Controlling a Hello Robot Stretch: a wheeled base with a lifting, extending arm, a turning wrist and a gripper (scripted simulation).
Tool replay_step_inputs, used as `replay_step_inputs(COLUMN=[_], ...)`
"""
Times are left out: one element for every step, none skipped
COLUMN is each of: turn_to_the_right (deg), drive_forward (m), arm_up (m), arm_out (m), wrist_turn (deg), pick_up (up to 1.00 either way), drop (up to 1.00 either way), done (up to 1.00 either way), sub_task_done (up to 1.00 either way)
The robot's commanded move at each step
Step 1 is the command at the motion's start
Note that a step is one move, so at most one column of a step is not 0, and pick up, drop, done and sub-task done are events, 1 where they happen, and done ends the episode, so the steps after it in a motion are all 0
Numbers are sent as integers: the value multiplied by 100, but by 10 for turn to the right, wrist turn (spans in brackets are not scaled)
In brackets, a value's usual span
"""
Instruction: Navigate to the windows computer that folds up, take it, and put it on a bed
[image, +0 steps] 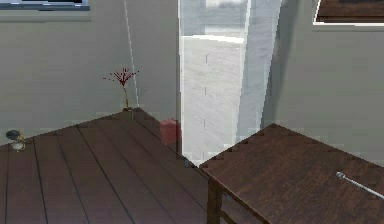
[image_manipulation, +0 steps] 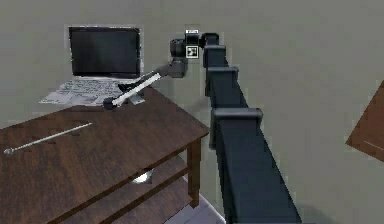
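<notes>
Arm side view: laptop (image_manipulation: 101, 56) open, blk screen, pale kbd.

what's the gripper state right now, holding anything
Gripper: cannot tell whether it holds anything; its far end is at the laptop standing on the table.

A dark wooden table (image_manipulation: 130, 128) (with shelves under its top) carries an open laptop (image_manipulation: 95, 65) at its far corner and a thin silvery rod (image_manipulation: 48, 138) lying apart from it
</notes>
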Motion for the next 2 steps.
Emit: replay_step_inputs(turn_to_the_right=[0,0], drive_forward=[0,0], arm_up=[0,0], arm_out=[0,-42], wrist_turn=[-450,0], pick_up=[0,0], drop=[0,0], done=[0,0], sub_task_done=[0,0])
